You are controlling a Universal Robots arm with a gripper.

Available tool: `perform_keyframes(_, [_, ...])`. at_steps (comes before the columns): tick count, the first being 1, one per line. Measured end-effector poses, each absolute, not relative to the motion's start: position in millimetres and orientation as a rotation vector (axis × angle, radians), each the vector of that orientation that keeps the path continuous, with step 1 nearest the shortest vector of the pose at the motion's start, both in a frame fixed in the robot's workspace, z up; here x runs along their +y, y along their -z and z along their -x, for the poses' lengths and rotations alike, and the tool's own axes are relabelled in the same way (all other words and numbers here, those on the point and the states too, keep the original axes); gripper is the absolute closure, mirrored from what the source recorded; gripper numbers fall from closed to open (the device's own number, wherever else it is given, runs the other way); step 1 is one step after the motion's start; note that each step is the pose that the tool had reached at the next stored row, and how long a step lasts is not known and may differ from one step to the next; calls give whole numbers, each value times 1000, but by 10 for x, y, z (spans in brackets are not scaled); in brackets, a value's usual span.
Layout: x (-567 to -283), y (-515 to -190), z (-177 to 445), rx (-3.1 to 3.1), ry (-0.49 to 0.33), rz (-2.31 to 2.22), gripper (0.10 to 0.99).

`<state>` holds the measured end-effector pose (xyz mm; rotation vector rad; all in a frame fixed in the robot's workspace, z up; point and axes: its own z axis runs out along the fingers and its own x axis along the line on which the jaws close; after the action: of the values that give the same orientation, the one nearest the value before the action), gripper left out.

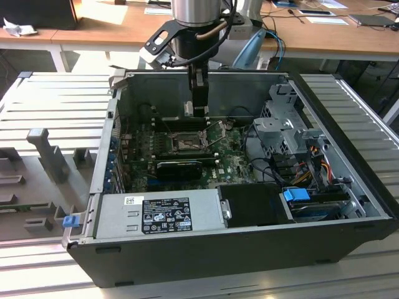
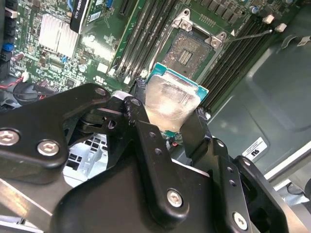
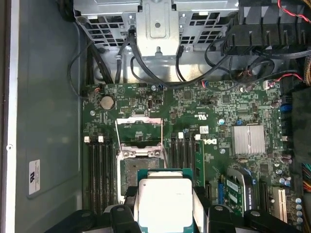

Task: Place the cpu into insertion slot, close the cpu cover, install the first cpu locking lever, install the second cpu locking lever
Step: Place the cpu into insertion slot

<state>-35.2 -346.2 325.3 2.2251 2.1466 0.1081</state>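
Case: I see the open computer case lying on its side on a slatted table, its inside facing up.

Motherboard: the green motherboard covers the case floor, with the socket area near its middle.

Gripper: the gripper hangs straight down into the case from above. In both wrist views its black fingers are clenched on two opposite edges of the chip.

Cpu cover: the cpu cover is swung open and stands clear of the socket, so I read nothing as barring the way down.

Insertion slot: the insertion slot is bare, its dark contact field exposed.

Cpu: the cpu is held off the board in the grip, silver top toward the first wrist camera, not yet seated.

Lever: one thin locking lever is unhooked and angles away beside the socket.

Relation: by my judgement the slot lies below the chip and a little off to the side away from the open cover's hinge. In the first wrist view the chip overlaps just one edge of the slot, and its sides run roughly square with the slot's rim.

Progress: none of the four steps is finished, as I read it. I cannot tell how high the chip rides above the slot.
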Motion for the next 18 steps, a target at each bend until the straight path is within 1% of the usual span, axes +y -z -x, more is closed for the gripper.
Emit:
perform_keyframes(8, [-3462, -3139, 352, 2147, -108, -2225, 553])
perform_keyframes(18, [-3462, -3094, 352, 2147, -108, -2225, 553])
